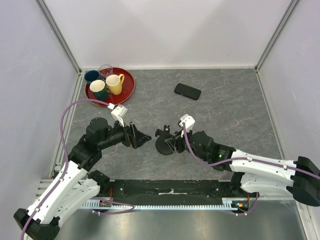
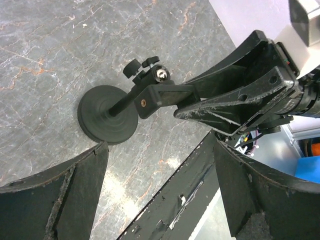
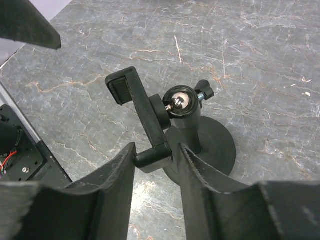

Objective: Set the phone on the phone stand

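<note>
Right gripper (image 3: 156,148) pinching bracket of phone stand (image 3: 181,107), left gripper (image 2: 160,150) wide open nearby, phone (image 1: 187,91) flat on table (image 1: 225,115), well apart

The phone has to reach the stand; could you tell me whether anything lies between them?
Nothing visible: only bare table lies between phone and stand. The right gripper clasps the stand's bracket.

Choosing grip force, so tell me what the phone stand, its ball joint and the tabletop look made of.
The phone stand: matte black, probably plastic, though the disc base could be painted metal; dull even sheen, ribbed pad on the clamp.
The ball joint: polished metal; it mirrors the surroundings.
The tabletop: grey stone-look surface with pale veins, marble or printed laminate; cannot tell which.
</note>
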`<action>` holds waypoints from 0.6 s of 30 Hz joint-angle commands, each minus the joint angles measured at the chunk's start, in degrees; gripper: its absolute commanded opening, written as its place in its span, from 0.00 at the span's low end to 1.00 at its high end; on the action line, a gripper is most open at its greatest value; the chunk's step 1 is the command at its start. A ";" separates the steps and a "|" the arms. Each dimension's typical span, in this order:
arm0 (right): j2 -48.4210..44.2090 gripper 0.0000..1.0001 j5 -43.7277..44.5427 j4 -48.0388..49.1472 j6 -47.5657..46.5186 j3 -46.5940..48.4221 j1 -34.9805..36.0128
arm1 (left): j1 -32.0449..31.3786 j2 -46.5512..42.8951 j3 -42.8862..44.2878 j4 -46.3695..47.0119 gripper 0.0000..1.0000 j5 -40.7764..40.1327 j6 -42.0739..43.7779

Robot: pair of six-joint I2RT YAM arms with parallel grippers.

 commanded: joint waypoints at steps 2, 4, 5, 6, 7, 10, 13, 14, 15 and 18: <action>0.74 0.35 2.59 3.16 -1.05 2.01 0.12 | -0.21 -0.54 -0.92 0.82 0.91 -1.05 -0.97; 1.01 0.25 2.77 3.42 -2.10 2.27 0.21 | -0.21 -0.19 -0.40 0.30 0.90 -1.31 -0.36; 1.27 0.14 3.12 3.69 -2.54 2.27 0.12 | -0.21 -0.01 -0.13 0.12 0.90 -1.49 -0.18; 1.45 0.08 3.21 4.04 -3.50 2.10 0.21 | -0.21 0.08 0.13 0.03 0.90 -1.49 -0.09; 1.88 0.02 3.21 4.56 -3.95 2.10 0.21 | -0.21 0.16 0.22 -0.32 0.90 -1.66 -0.09; 2.59 0.00 1.64 7.01 -6.66 1.75 0.21 | -0.21 -1.23 -0.04 -0.67 0.89 -2.10 -0.53; 2.68 0.00 -6.87 13.58 -12.18 0.08 0.12 | -0.21 -3.25 -0.05 -1.19 0.89 -3.07 -0.53; 2.85 0.00 -9.77 15.62 -13.52 -0.45 0.12 | -0.21 -3.35 0.13 -1.81 0.89 -3.33 -0.27; 3.12 0.00 -15.98 17.47 -14.75 -0.97 0.04 | -0.21 -3.61 0.83 -2.25 0.89 -3.68 0.26; 6.97 0.00 -25.92 18.11 -18.53 3.47 -0.14 | -0.21 -3.79 1.89 -3.04 0.88 -5.09 0.70</action>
